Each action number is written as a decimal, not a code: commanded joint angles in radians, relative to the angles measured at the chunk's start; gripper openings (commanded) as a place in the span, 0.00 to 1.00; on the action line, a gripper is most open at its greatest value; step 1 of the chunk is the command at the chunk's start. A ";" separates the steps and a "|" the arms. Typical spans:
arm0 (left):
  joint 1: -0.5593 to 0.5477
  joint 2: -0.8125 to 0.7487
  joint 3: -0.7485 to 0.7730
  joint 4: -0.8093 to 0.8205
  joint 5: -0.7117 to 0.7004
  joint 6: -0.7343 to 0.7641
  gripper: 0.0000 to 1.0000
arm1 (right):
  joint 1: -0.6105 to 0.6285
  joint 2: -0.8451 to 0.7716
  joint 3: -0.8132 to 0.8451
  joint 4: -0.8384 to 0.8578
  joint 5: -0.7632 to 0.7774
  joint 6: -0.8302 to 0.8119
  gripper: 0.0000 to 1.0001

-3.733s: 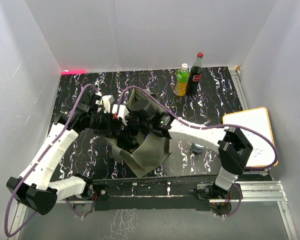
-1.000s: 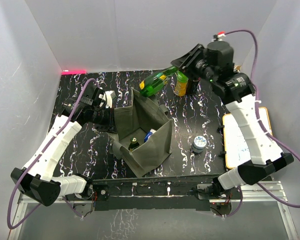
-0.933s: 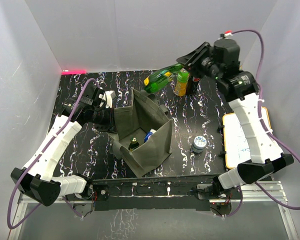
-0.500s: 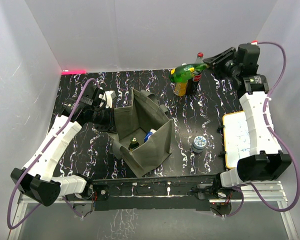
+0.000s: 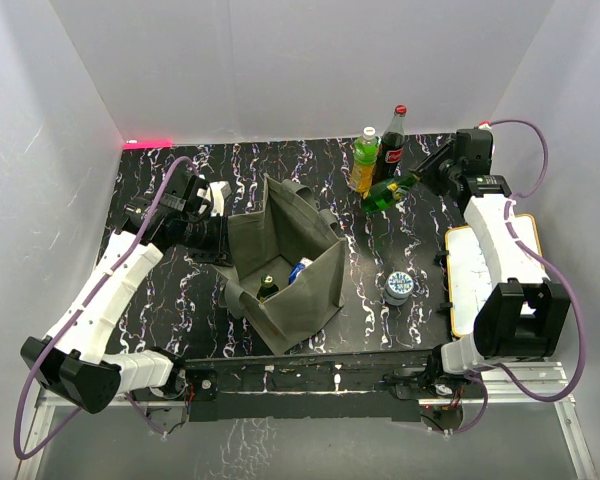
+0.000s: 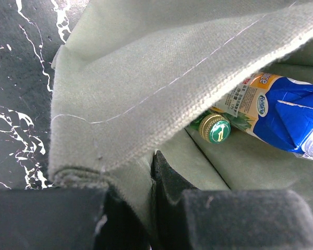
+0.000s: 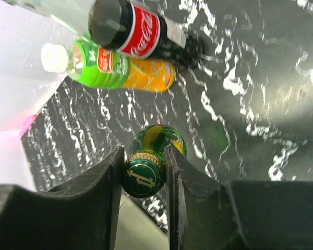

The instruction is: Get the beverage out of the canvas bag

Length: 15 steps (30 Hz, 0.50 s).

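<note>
1. Top external view: the right gripper (image 5: 422, 177) is clamped on the neck of the green bottle (image 5: 388, 191). The bottle is already out of the canvas bag (image 5: 310, 290) and hangs tilted near the far right corner of the table (image 5: 180, 170). It is just beside the standing cola bottle (image 5: 393, 140) and green tea bottle (image 5: 364, 160), so a sideways swing could knock either over.
2. The hold is on the neck alone, so the heavy body could pivot or slip through the fingers.
3. I cannot tell whether its base touches the table. Released while tilted, it would likely topple and roll toward the right edge.
4. The left gripper (image 6: 141, 192) pinches the bag's floppy wall. A tug could drag the bag, and a release could let the wall sag over the gold-capped bottle (image 6: 218, 128) and blue-labelled drink (image 6: 281, 114) inside.
</note>
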 commanded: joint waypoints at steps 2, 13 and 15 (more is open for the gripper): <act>0.002 -0.020 0.047 0.024 -0.050 0.025 0.05 | -0.005 0.030 0.072 0.344 0.023 -0.167 0.08; 0.001 0.004 0.098 0.006 -0.066 0.022 0.05 | 0.000 0.159 0.108 0.516 0.025 -0.428 0.08; 0.001 0.006 0.102 0.008 -0.066 0.023 0.05 | 0.005 0.181 0.132 0.521 0.030 -0.449 0.08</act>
